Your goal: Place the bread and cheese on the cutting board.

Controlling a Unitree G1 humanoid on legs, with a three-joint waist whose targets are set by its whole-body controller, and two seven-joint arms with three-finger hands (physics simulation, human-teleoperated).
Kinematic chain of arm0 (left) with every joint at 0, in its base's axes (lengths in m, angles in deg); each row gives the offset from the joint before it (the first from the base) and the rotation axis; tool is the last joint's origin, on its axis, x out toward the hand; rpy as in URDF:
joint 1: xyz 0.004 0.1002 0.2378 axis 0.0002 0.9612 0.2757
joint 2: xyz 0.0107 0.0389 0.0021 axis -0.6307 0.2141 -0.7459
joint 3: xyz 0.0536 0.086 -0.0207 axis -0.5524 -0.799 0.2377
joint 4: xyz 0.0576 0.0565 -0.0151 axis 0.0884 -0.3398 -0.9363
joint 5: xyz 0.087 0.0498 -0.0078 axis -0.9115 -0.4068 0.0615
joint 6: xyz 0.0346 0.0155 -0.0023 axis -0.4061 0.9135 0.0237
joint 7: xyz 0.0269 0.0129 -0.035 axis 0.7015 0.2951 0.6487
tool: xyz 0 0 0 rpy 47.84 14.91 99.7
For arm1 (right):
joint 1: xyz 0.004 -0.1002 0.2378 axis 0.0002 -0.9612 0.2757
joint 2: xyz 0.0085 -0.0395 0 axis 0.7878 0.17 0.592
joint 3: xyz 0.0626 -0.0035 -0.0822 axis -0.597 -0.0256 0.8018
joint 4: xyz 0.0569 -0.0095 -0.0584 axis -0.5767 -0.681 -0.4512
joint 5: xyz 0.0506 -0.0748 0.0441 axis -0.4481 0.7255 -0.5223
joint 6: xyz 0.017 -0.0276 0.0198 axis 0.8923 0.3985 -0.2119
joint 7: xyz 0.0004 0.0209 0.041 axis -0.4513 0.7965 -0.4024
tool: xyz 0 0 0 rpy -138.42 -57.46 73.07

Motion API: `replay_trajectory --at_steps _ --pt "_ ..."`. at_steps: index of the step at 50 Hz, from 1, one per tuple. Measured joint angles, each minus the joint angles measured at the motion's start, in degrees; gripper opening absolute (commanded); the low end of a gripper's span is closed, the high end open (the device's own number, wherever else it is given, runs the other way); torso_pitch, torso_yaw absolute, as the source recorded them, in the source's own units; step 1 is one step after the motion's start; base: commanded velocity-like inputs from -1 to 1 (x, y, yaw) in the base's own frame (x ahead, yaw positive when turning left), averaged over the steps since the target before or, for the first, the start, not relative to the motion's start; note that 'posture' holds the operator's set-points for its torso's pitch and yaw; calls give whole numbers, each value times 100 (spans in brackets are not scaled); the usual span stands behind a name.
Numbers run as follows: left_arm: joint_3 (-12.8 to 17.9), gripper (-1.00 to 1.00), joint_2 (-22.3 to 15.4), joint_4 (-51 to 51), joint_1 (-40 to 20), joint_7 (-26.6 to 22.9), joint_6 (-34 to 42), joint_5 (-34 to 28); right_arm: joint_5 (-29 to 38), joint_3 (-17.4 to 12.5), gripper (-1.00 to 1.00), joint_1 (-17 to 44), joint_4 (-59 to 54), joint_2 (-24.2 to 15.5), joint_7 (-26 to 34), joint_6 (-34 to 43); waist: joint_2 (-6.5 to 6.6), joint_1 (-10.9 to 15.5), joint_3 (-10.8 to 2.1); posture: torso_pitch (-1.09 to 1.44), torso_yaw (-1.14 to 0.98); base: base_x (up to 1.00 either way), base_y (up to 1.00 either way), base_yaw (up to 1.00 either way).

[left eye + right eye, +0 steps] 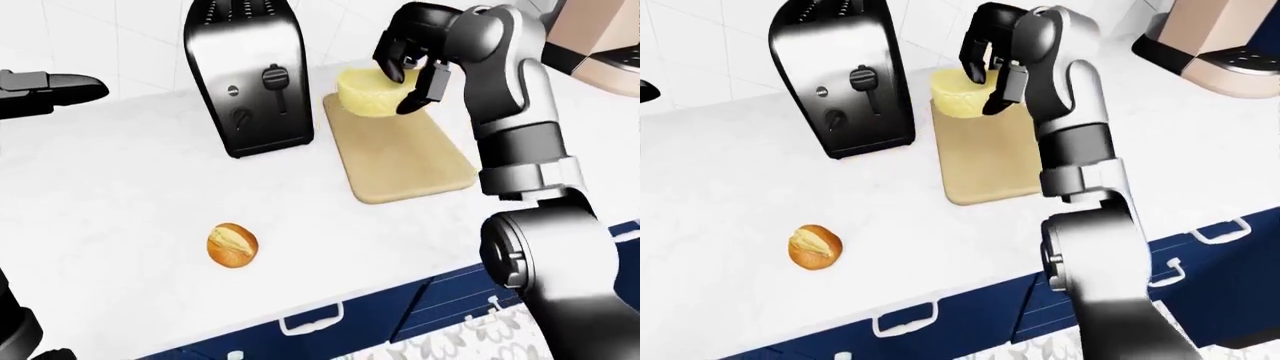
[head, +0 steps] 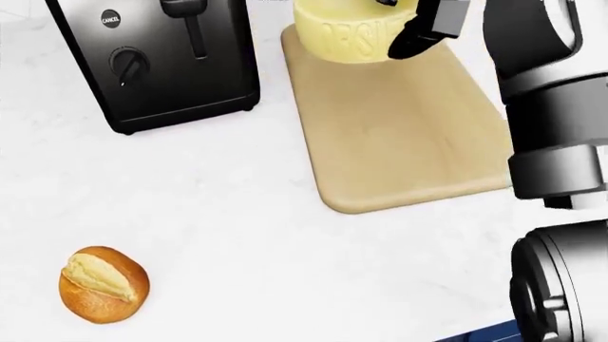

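A pale yellow cheese wheel [image 1: 372,94] is held in the air above the top end of the tan cutting board [image 1: 402,157]. My right hand [image 1: 412,75] is over the cheese, with its fingers closed on the top and right side of it. In the head view one dark finger [image 2: 425,30] presses the cheese's side. A round bread roll [image 1: 232,245] lies on the white counter, well to the lower left of the board. My left hand [image 1: 55,88] hovers at the left edge of the left-eye view, empty, with its fingers stretched out.
A black toaster [image 1: 248,75] stands just left of the board. A pink-and-black coffee machine [image 1: 1215,41] stands at the top right. The white counter [image 1: 120,195] ends at the bottom above blue drawers with white handles [image 1: 310,321].
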Motion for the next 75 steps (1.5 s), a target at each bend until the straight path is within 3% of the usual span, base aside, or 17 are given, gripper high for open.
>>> replay_trajectory --at_steps 7,12,28,66,75 --pt "13 100 3 9 35 -8 -15 -7 -62 51 -100 645 -1860 -167 -1061 -570 -3 15 -9 0 0 0 0 0" --pt "21 100 10 18 49 -8 -18 -14 -86 70 -100 877 -2620 -204 -1479 -791 -11 32 3 0 0 0 0 0" --pt "32 100 8 7 57 -20 -25 -16 -145 137 -100 1183 -3648 -92 -2177 -926 -52 90 0 0 0 0 0 0" --pt "29 100 -10 38 48 -14 1 -8 123 134 -100 862 -3749 -187 -2249 -829 -67 113 -6 0 0 0 0 0" --pt "39 100 -4 54 61 -11 5 -9 188 146 -65 817 -3753 -196 -2116 -830 -70 112 -7 0 0 0 0 0"
